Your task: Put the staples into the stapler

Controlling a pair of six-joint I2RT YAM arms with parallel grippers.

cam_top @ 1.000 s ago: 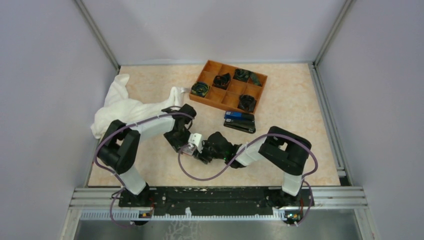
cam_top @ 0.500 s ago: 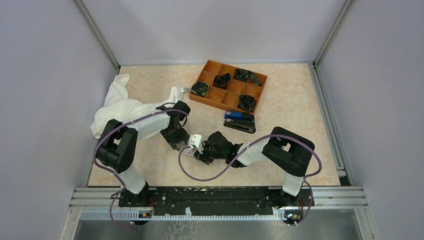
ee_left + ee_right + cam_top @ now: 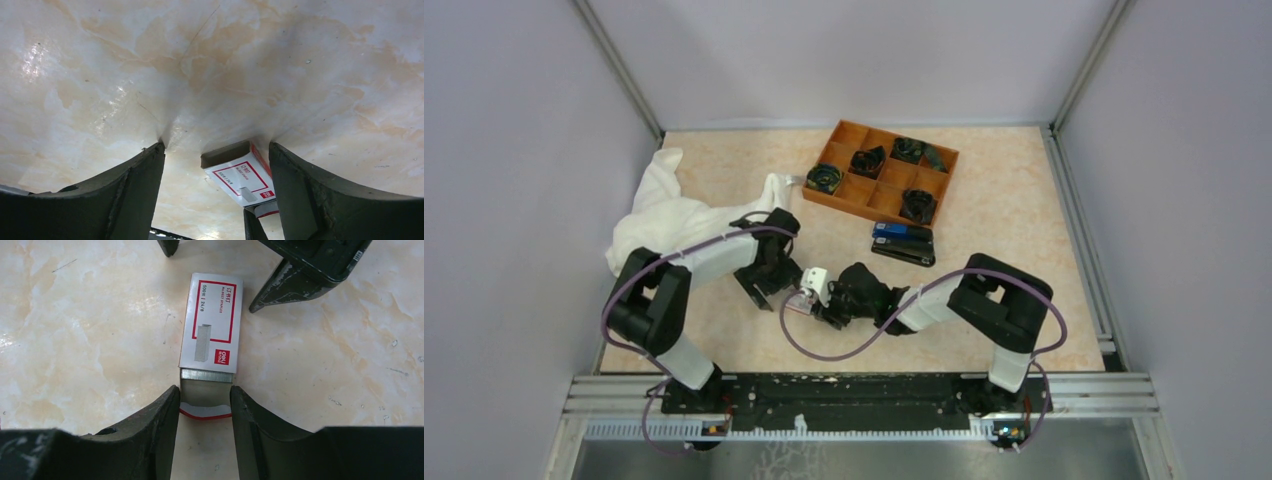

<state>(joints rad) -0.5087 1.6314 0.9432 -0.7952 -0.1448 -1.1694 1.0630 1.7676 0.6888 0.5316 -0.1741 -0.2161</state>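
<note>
The white staples carton with a red label lies on the table, and the silver staples show at its open near end. My right gripper is part open around the carton's pulled-out end flap. My left gripper is open. The carton lies between its fingers without touching, closer to the right one. In the top view the carton sits between the left gripper and the right gripper. The all-black stapler lies closed behind them.
A blue-and-black stapler lies right behind the black one. An orange compartment tray holding dark items stands at the back. A crumpled white cloth lies at the left, beside the left arm.
My left gripper has opened wider. The right gripper and the carton have hardly moved.
</note>
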